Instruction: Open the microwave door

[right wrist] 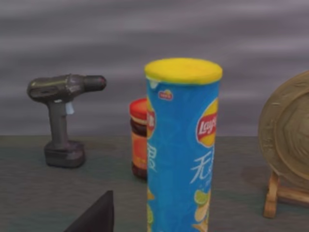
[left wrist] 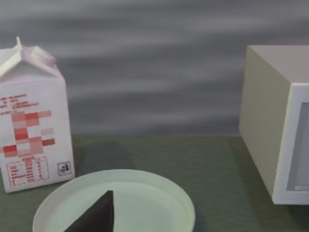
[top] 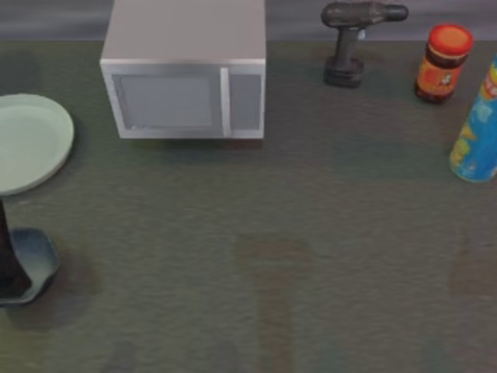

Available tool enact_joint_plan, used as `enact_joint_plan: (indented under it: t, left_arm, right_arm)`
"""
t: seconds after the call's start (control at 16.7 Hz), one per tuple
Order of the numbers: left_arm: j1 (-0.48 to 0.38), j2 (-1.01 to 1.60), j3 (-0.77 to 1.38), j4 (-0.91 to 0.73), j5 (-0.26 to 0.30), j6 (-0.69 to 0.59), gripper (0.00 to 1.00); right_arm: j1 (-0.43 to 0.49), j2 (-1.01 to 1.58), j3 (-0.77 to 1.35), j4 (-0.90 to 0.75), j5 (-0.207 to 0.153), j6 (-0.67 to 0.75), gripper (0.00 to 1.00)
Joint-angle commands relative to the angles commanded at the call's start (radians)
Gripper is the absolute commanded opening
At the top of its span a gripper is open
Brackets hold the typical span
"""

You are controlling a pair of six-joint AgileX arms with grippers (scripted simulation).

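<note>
The silver-grey microwave [top: 186, 31] stands at the back of the table, left of centre. Its door [top: 167, 101], a framed greyish window, lies flush with the front and is closed. The grey control panel [top: 246, 101] is to the door's right. In the left wrist view the microwave [left wrist: 265, 111] shows from its side, with the door's edge [left wrist: 301, 140] just in view. My left gripper [top: 15, 264] sits low at the table's left edge, well in front of the microwave and apart from it. My right gripper [right wrist: 96, 217] shows only as a dark tip in its own wrist view.
A pale green plate [top: 27, 140] lies left of the microwave, with a milk carton [left wrist: 34, 116] behind it. At the back right stand a drill [top: 353, 39], a red-lidded jar [top: 443, 62] and a blue chips can [top: 477, 132]. A bronze disc on a stand [right wrist: 287, 140] is nearby.
</note>
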Motion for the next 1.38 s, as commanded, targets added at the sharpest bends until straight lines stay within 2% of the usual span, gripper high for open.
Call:
enact_joint_plan:
  t: [0.24, 0.48, 1.38]
  left_arm:
    - [-0.015, 0.031, 0.030, -0.009, -0.008, -0.013, 1.00]
    - [-0.093, 0.221, 0.210, -0.062, -0.056, -0.079, 1.00]
    - [-0.551, 1.675, 1.238, -0.447, -0.341, -0.456, 1.00]
  right_arm:
    - [0.000, 0.000, 0.000, 0.000, 0.000, 0.000, 1.00]
    - [0.000, 0.000, 0.000, 0.000, 0.000, 0.000, 1.00]
    - [0.000, 0.000, 0.000, 0.000, 0.000, 0.000, 1.00]
